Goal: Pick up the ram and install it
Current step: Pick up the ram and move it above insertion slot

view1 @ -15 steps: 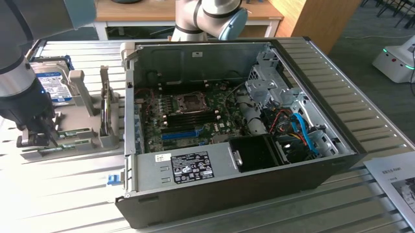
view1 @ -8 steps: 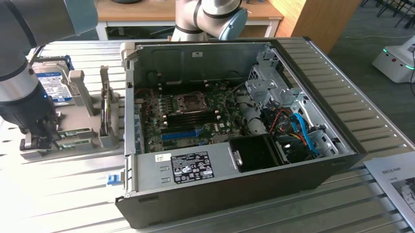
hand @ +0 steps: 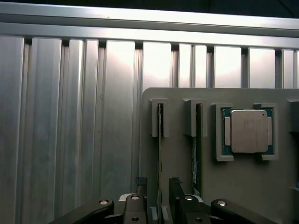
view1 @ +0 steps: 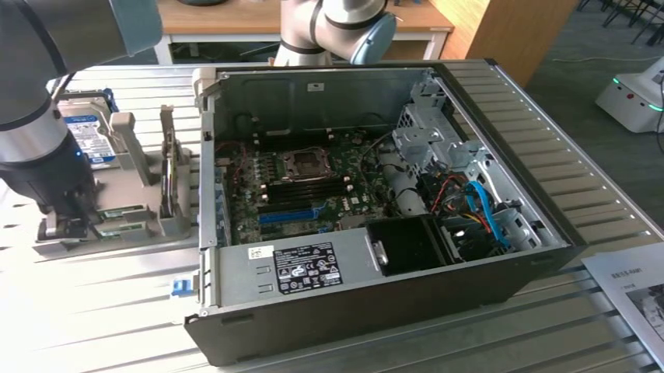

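We find gripper [hand: 158,185] low over grey fixture [hand: 243,196], jaws partly closed, nothing clamped. Ram [hand: 160,140] stands on edge in fixture slot and runs between fingers [hand: 140,189], one finger on each side, apparently not touching. Second stick [hand: 196,149] sits in neighbouring fixture slot, processor [hand: 247,131] in fixture pocket beyond. Blue-labelled hard drive [view1: 89,128] stands on fixture. Open computer case [view1: 415,303] lies just beside fixture, toward exterior view's right
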Controlling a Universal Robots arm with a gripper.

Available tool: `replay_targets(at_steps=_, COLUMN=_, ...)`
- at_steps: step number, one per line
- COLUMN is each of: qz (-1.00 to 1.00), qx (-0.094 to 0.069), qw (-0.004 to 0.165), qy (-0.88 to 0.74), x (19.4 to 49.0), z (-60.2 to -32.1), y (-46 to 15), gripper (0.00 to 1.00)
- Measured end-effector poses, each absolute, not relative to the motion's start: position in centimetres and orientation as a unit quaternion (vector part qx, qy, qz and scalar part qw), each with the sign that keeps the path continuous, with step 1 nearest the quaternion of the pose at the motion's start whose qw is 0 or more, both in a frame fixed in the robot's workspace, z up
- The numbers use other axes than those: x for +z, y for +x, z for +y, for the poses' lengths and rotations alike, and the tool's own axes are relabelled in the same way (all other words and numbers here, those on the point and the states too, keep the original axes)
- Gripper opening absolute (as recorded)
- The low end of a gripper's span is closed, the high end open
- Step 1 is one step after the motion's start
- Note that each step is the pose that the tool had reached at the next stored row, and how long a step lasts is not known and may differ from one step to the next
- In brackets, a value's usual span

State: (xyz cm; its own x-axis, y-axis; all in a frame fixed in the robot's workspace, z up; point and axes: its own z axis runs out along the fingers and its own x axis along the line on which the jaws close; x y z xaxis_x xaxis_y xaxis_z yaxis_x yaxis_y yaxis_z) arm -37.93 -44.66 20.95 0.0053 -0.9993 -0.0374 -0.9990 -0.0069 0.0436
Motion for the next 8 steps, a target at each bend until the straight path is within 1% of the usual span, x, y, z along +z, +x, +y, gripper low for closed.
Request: replay_targets(at_steps=8, qz=-0.705, qx=-0.029, qw=0.002, qy=0.709, x=20.95, z=-44.66, y=-37.14, gripper=0.32)
